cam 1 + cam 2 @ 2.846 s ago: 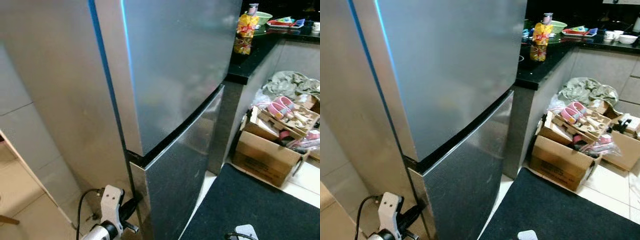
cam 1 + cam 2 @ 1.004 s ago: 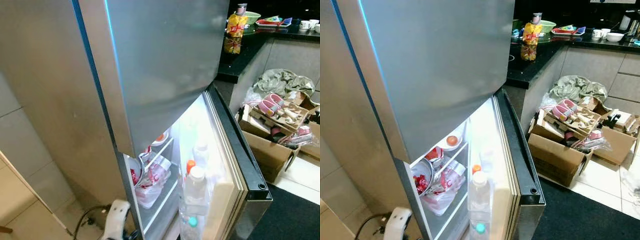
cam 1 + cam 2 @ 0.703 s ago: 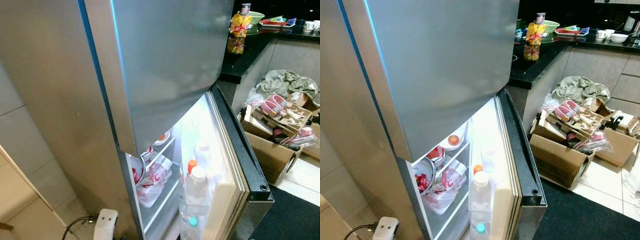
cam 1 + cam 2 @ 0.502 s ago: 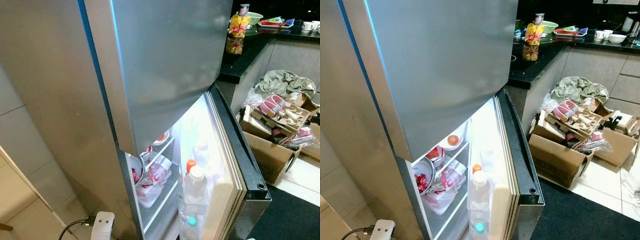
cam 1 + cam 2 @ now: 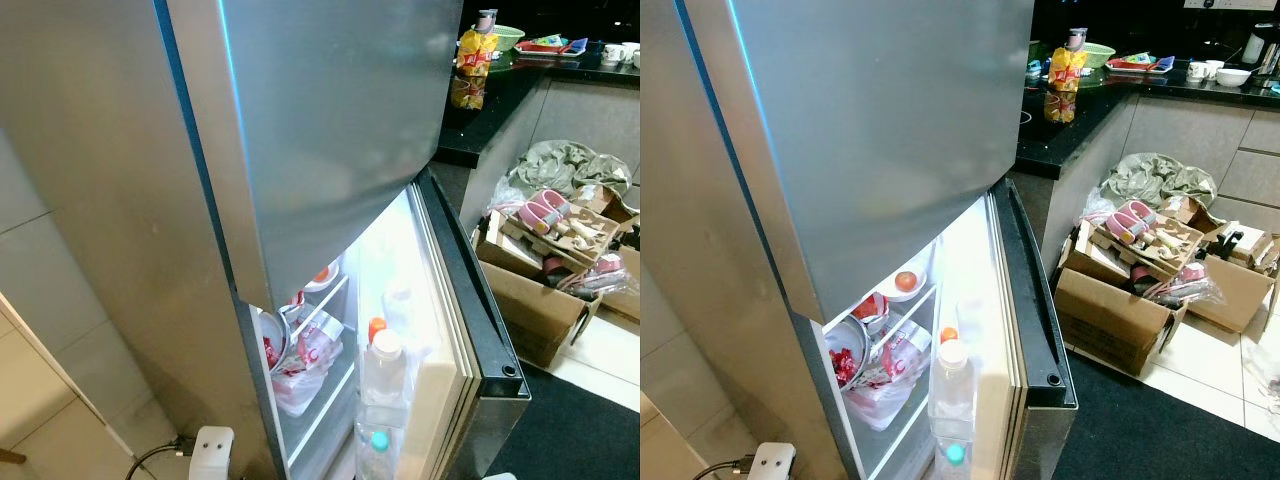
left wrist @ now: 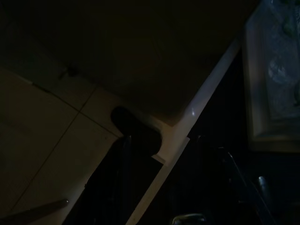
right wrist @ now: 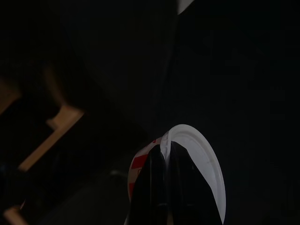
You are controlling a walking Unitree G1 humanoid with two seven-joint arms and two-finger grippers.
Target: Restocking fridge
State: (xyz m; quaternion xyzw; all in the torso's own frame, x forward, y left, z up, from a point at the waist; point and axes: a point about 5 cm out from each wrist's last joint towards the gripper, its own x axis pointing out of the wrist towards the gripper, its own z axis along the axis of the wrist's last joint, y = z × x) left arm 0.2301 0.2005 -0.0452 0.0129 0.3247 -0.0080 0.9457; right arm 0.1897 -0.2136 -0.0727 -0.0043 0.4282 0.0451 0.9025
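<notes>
Clamping a tub (image 7: pixel 197 154), the right pincer (image 7: pixel 166 187).

The two head cameras look forward and steeply down from close before a tall brushed-steel fridge (image 5: pixel 330 130), whose upper door crowds most of each picture. Both share the open lower door (image 5: pixel 1025 300) with its lit white shelves, the black stone counter (image 5: pixel 500 110) off to the right, and the brown cardboard boxes (image 5: pixel 1120 315) on the pale tiled floor; the right eye sits slightly further right and takes in more of the counter. The left wrist camera points low, near pale floor tiles (image 6: pixel 42 154), very dark. The right wrist camera looks along its fingers at what seems a white, red-striped round object (image 7: pixel 206 154), close.
</notes>
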